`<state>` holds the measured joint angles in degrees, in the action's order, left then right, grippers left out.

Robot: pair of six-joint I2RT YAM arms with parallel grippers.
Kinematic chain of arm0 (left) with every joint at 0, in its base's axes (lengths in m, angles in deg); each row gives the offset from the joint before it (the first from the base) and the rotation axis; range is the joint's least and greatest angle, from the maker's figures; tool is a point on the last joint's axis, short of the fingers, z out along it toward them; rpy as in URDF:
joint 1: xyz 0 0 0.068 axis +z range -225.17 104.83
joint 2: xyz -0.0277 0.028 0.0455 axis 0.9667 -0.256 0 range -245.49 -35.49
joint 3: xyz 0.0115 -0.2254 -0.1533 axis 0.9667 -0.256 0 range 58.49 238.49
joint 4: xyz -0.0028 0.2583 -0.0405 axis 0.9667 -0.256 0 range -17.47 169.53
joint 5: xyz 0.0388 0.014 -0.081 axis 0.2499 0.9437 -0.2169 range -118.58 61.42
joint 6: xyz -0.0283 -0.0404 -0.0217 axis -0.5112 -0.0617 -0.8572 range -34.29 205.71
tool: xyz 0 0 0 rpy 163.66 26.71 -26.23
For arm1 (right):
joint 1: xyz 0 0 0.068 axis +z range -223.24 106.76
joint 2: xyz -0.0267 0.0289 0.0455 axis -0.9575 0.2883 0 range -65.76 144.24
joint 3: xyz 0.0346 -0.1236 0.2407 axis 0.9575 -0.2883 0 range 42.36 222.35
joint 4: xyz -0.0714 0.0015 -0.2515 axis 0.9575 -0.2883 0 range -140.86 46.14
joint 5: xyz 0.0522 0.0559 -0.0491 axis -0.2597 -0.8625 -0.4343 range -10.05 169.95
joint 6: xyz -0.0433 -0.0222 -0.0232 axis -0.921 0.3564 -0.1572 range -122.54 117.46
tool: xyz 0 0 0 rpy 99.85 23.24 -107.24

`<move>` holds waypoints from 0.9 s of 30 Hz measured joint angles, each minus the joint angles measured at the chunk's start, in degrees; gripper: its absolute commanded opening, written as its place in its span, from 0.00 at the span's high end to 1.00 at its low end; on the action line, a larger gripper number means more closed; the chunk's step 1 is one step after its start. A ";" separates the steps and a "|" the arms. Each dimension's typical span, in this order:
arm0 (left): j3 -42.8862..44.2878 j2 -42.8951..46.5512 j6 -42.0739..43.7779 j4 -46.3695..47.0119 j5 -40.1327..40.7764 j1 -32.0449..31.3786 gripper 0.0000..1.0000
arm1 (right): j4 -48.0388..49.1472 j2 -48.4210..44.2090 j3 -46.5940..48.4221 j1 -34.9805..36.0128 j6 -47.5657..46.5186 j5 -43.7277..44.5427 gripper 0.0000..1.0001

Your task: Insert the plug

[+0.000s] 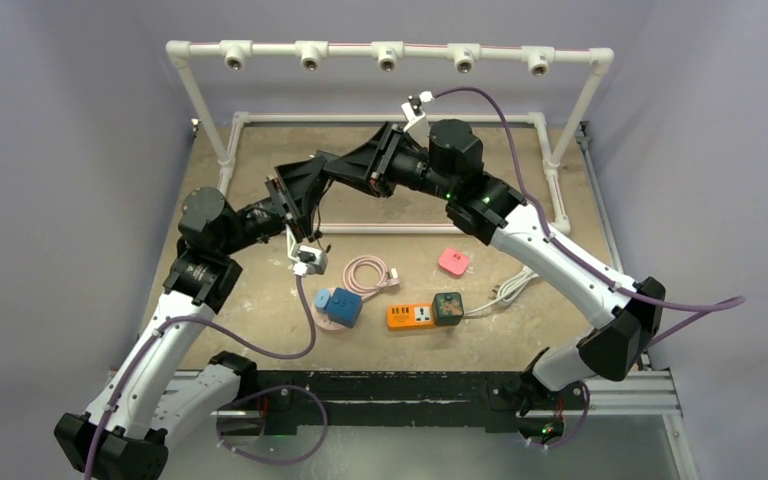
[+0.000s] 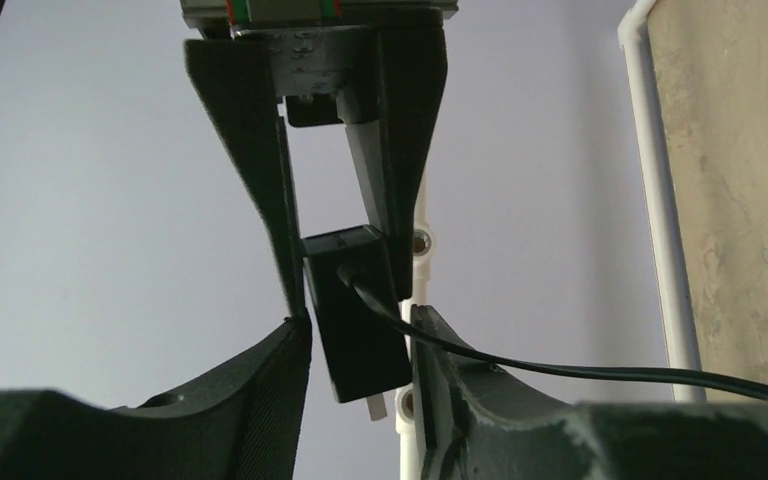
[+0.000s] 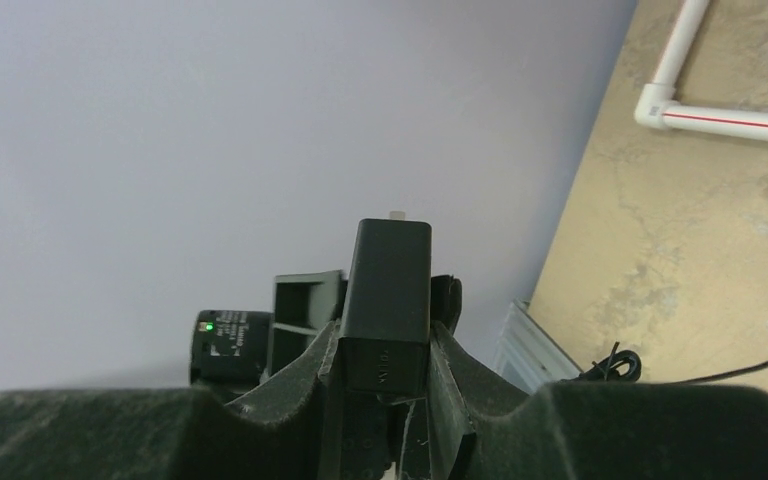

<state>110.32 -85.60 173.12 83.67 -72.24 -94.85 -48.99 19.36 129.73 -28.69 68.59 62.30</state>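
A black plug (image 3: 390, 290) with a pale prong (image 3: 396, 214) at its tip stands upright between the pads of my right gripper (image 3: 390, 340), which is shut on it. In the left wrist view the same plug (image 2: 355, 310) hangs from the right gripper's fingers (image 2: 400, 150), and a thin black cable (image 2: 560, 370) runs off to the right. My left gripper (image 2: 358, 320) straddles the plug's lower end. Its right pad is nearly against the plug and a gap shows at its left pad. Both grippers meet in mid-air (image 1: 290, 195) above the table's left half.
An orange power strip (image 1: 410, 316) with a green adapter (image 1: 448, 308) in it lies near the front. A blue block (image 1: 338, 306), a coiled pink cable (image 1: 365, 275), a pink pad (image 1: 453, 262) and a white cable (image 1: 510, 290) lie around it. A white pipe frame (image 1: 390, 50) borders the back.
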 measured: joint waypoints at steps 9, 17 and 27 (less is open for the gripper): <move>0.02 -0.24 -7.13 0.76 3.61 -1.07 0.65 | 3.48 -0.98 -3.04 -0.35 1.97 0.04 1.00; 0.02 -0.13 -8.41 0.96 4.57 -1.40 1.00 | 3.15 -1.62 -3.37 -0.37 2.10 -0.20 0.92; 3.04 -0.72 -13.99 -0.81 4.22 -1.40 1.00 | -2.84 -0.98 1.16 -1.57 -5.27 -3.61 0.29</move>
<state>113.36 -86.32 159.14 82.87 -68.02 -96.25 -51.83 18.37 130.89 -30.26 63.32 58.70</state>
